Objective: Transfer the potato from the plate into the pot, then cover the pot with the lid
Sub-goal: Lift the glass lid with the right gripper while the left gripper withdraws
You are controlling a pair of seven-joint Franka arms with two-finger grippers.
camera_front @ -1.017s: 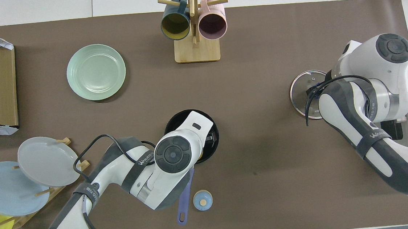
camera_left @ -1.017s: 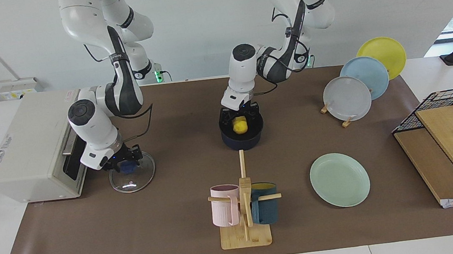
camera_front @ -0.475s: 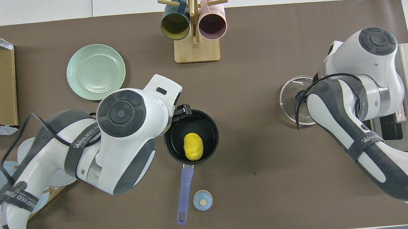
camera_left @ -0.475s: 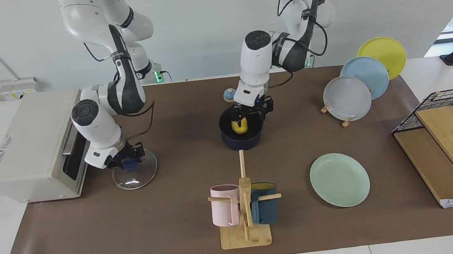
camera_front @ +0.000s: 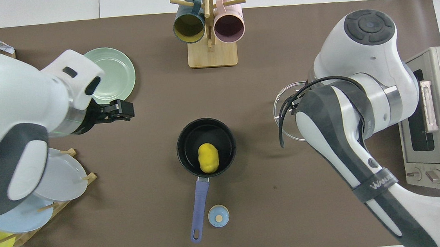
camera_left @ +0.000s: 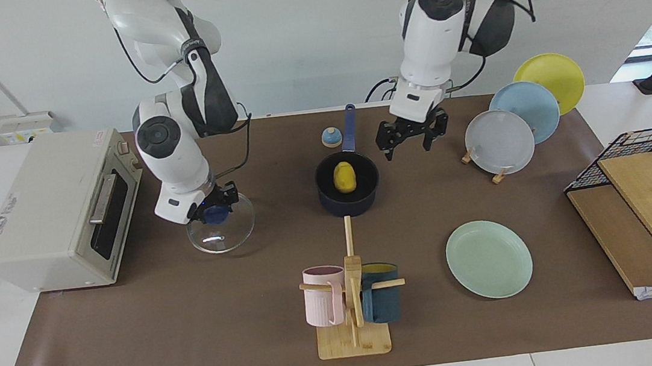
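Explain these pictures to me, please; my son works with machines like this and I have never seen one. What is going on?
These are two white robot arms at a table, each ending in a two-finger claw. One picture looks at them from across the table; the other looks down from above their own end.

The right claw is shut on the blue knob of a glass lid, held in the air beside a toaster oven. The left claw is open, empty and raised, between the pot and a rack of upright plates.

In the middle stands a dark blue pot with a yellow potato in it. A pale green plate, a mug stand and a small bell also sit on the table.
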